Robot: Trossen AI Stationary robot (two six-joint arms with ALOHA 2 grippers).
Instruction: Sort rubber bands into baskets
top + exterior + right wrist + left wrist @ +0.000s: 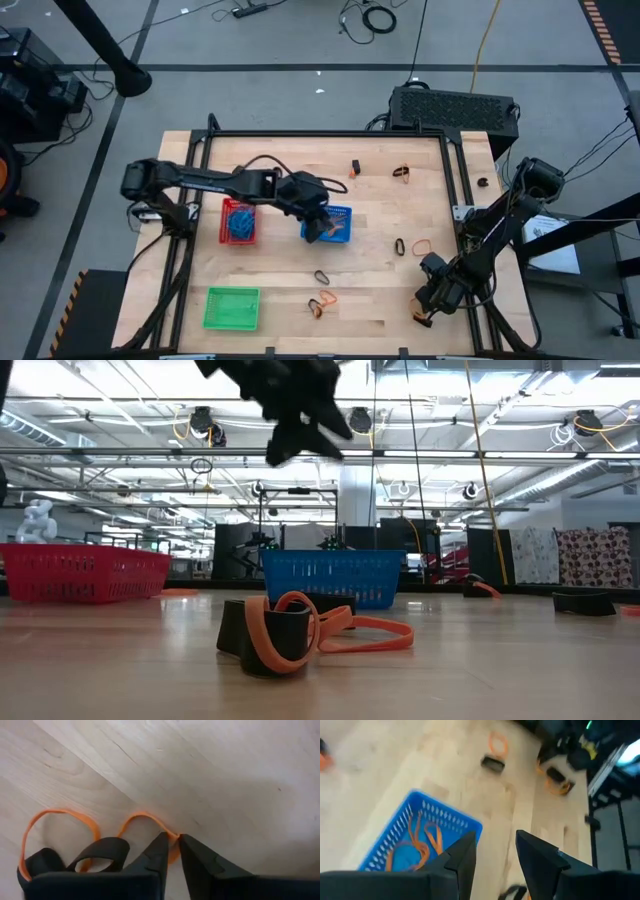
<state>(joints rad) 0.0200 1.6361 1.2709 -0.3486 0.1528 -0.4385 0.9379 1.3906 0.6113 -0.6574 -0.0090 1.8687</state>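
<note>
The green plastic mesh basket (232, 308) sits near the wooden table's (375, 215) front left corner, with the red mesh basket (238, 221) behind it holding blue bands. Above the blue mesh basket (328, 225), which holds orange rubber bands (420, 842), the left gripper (318, 228) hangs with jaws apart, empty. At the front right corner, the right gripper (172, 851) pinches a thin orange rubber band (145, 817) beside black bands (100, 855).
</note>
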